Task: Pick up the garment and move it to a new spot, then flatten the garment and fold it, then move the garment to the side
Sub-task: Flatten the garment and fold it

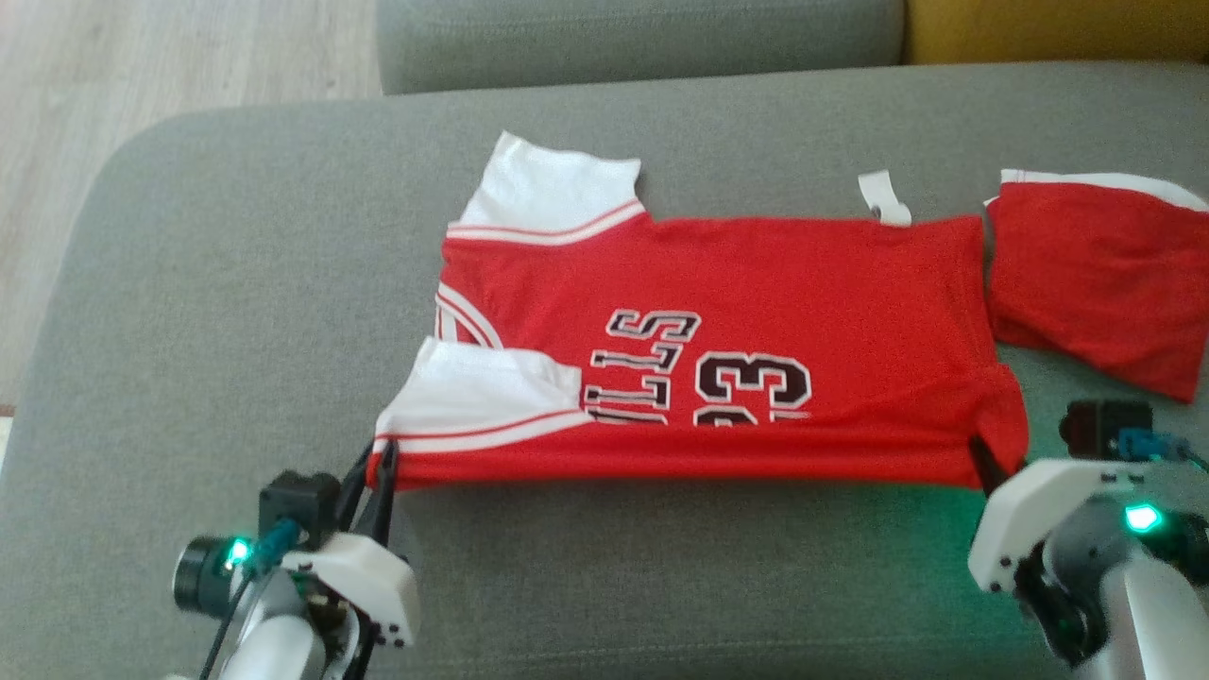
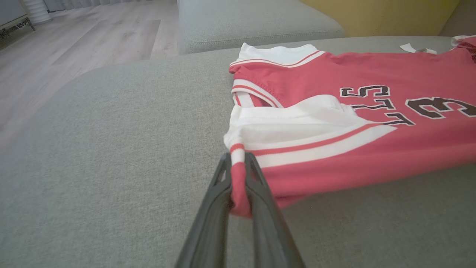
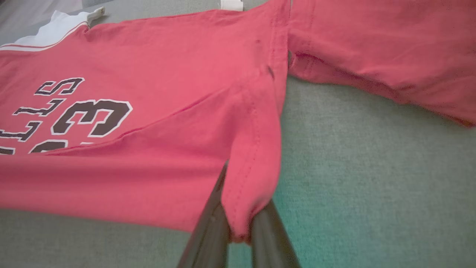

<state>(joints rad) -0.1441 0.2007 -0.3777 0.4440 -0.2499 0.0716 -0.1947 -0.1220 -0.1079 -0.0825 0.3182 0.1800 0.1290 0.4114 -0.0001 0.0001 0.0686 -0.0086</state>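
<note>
Left end effector (image 1: 383, 465) and right end effector (image 1: 982, 460), two in all, each clamp the one red jersey (image 1: 756, 302).

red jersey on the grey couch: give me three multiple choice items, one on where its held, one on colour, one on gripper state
1. Where does the left gripper hold the jersey?
A. its collar
B. its near left corner
C. its tag

2. What colour are the sleeves?
A. white with red stripes
B. black
C. yellow

3. How is the right gripper?
A. open, hovering
B. shut on the jersey's near hem corner
C. resting empty

Answers:
B, cloth at that corner is pinched in its jaws.
A, both sleeves look white with red trim.
B, red hem cloth is clamped in its jaws.
</note>
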